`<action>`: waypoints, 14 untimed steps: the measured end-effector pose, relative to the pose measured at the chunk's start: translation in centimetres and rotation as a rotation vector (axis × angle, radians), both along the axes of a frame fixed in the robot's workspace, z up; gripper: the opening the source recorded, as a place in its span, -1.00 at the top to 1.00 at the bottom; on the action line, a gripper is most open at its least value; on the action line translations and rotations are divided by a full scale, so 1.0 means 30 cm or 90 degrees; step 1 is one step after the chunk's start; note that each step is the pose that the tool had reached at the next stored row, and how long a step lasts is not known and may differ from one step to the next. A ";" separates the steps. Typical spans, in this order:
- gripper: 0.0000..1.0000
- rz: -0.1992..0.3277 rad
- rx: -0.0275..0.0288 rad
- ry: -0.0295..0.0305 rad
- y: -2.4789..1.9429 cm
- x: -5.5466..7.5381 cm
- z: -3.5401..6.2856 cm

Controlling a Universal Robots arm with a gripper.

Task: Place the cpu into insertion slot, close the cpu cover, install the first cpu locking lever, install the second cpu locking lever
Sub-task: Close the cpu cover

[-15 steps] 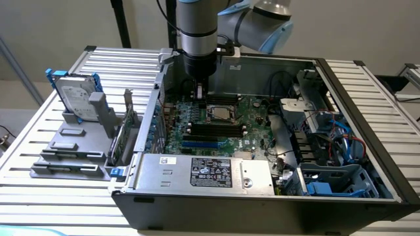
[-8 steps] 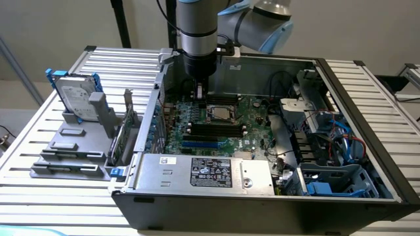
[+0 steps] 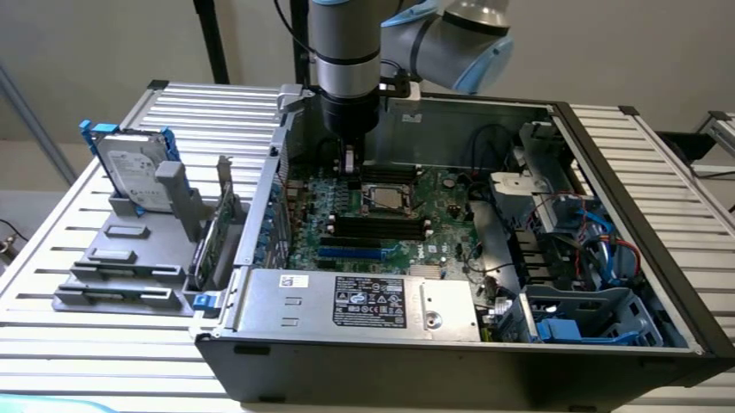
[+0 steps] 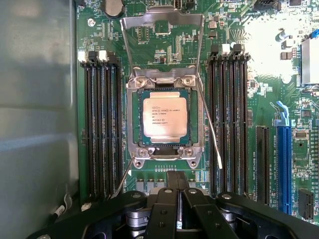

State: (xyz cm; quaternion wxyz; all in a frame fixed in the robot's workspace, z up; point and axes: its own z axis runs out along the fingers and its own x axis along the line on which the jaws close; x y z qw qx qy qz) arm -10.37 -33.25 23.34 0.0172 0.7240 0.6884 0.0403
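Wrist view: chip [image 4: 165, 117] seated, our fingers [image 4: 172, 180] pressed together, so we should swing the raised cover [image 4: 144, 19] down flat.

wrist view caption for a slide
Shut fingers near the cpu seated in the insertion slot, cpu cover standing open

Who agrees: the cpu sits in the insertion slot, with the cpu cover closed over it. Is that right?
No: the cpu does sit in the insertion slot, but the cpu cover is open, swung up off it; the wrist view shows this.
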 end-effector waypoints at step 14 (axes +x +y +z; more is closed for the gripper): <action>0.79 0.000 0.0003 0.0003 0.001 0.017 0.027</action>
